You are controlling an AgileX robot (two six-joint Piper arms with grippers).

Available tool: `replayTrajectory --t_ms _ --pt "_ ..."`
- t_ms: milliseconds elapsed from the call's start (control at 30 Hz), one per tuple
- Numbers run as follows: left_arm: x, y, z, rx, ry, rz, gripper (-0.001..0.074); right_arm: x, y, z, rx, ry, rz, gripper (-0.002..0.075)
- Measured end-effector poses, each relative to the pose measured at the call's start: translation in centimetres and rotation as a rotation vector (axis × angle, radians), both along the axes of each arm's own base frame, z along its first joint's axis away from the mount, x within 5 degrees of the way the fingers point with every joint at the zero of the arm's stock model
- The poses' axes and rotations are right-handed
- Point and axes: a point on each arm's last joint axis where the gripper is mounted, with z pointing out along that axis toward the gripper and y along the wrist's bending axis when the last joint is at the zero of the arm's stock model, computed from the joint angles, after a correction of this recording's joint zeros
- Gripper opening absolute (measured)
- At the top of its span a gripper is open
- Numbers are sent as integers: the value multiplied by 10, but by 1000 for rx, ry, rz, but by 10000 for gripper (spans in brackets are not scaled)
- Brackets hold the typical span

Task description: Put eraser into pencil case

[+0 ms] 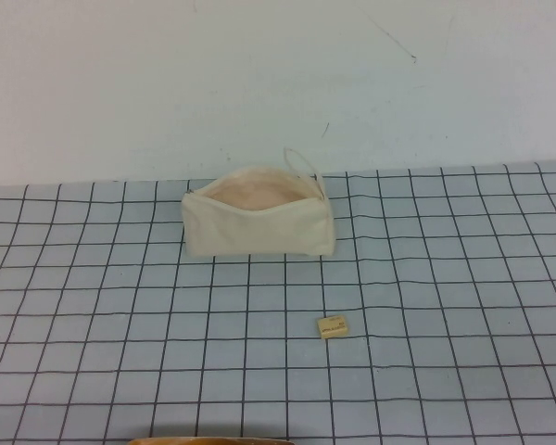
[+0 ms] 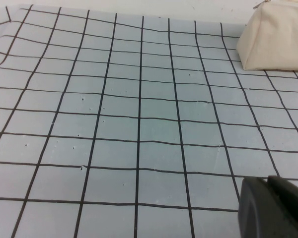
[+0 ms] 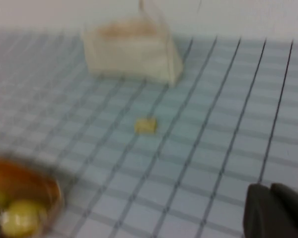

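The cream-white pencil case point(image 1: 258, 222) stands on the checked mat near the back edge, its zip open upward and its pinkish lining showing, with a thin loop strap at its right end. The tiny tan eraser point(image 1: 332, 326) lies flat on the mat in front of the case, a little to the right and apart from it. Neither gripper shows in the high view. My left gripper point(image 2: 269, 208) is shut and empty, low over the mat, with the case point(image 2: 275, 37) far ahead. My right gripper point(image 3: 270, 210) is shut and empty, with the eraser point(image 3: 145, 125) and the case point(image 3: 131, 52) ahead.
A brown bowl point(image 3: 25, 196) holding yellowish round things sits at the near edge in the right wrist view; its rim shows at the bottom of the high view point(image 1: 208, 440). A white wall point(image 1: 278, 83) rises behind the grey grid mat point(image 1: 463, 306).
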Motion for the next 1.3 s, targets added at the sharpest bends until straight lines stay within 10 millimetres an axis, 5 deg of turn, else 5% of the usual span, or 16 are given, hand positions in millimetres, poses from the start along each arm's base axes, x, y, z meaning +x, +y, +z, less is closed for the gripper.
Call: replayTrajectory --t_ms 167,467,700,733,933,1100,1300 --pt "0 0 0 0 0 0 -1 37 -1 36 -215 278 141 -1" --pt "0 0 0 0 0 0 -1 129 19 52 -321 674 375 -1" --pt "0 0 0 0 0 0 -1 192 87 35 -595 787 403 -1" --pt "0 0 0 0 0 0 -1 205 110 32 -643 782 396 -1" --pt "0 0 0 0 0 0 -1 240 173 6 -725 782 416 -1" --pt "0 0 0 0 0 0 -1 260 212 -16 -744 763 453 -1" --pt "0 0 0 0 0 0 -1 281 232 -51 -712 763 453 -1"
